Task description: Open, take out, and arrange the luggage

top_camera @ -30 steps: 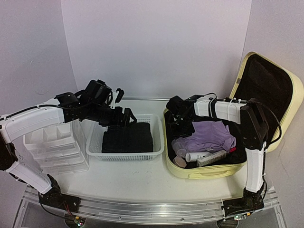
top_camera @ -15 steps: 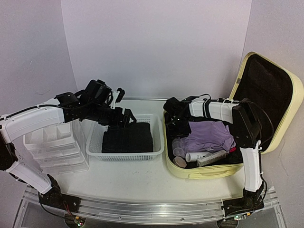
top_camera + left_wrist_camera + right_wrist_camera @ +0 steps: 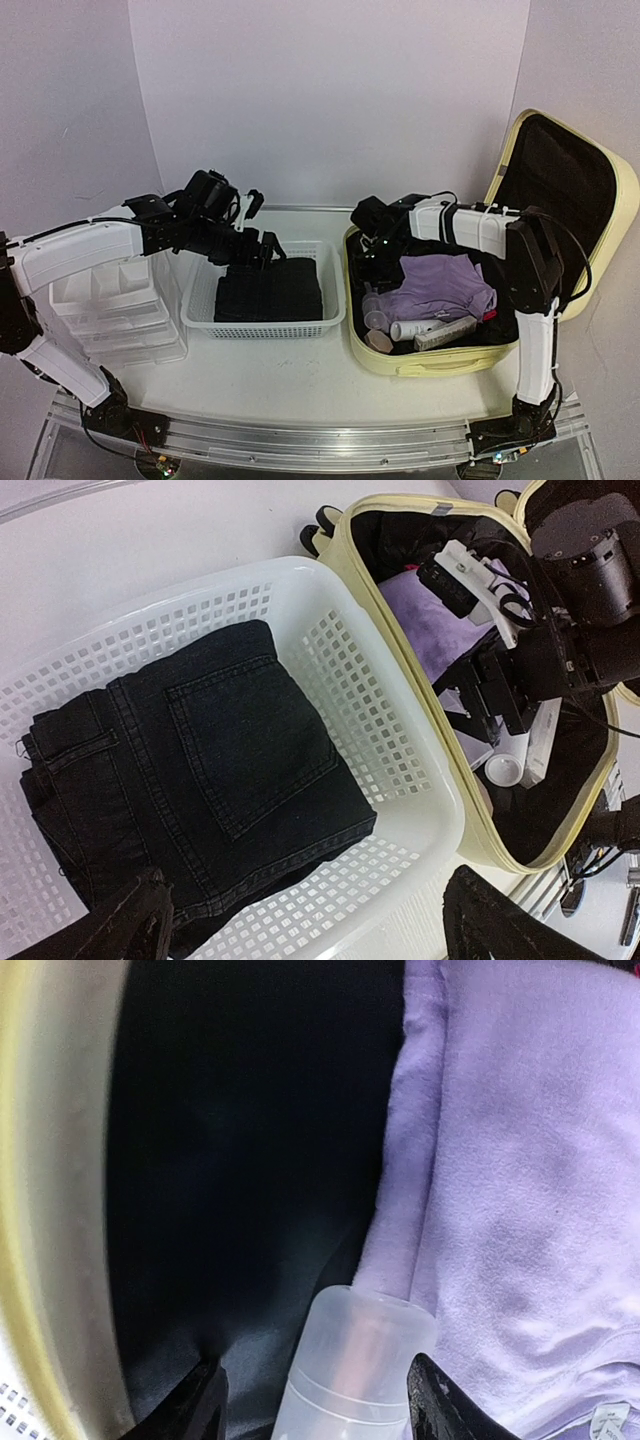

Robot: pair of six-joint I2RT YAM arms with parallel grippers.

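Note:
The luggage (image 3: 430, 365), a pale yellow hard-shell suitcase, lies open at the right with its black-lined lid (image 3: 570, 190) standing up. Inside are a purple garment (image 3: 440, 285), a clear bottle (image 3: 373, 312) and a white tube (image 3: 420, 328). My right gripper (image 3: 372, 272) hangs at the case's left end. In the right wrist view it (image 3: 320, 1400) is open, its fingers on either side of the clear bottle (image 3: 360, 1370), beside the purple garment (image 3: 530, 1160). My left gripper (image 3: 262, 247) (image 3: 315, 930) is open above the folded black jeans (image 3: 200, 770).
The jeans (image 3: 268, 290) lie in a white mesh basket (image 3: 262, 328) left of the suitcase. A white plastic drawer organizer (image 3: 110, 310) stands further left, under the left arm. The basket's rim (image 3: 420, 820) sits close to the suitcase's wall (image 3: 400, 640).
The right gripper's jaws have spread wider over the bottle, and it has shifted slightly inside the suitcase. The left arm has hardly moved.

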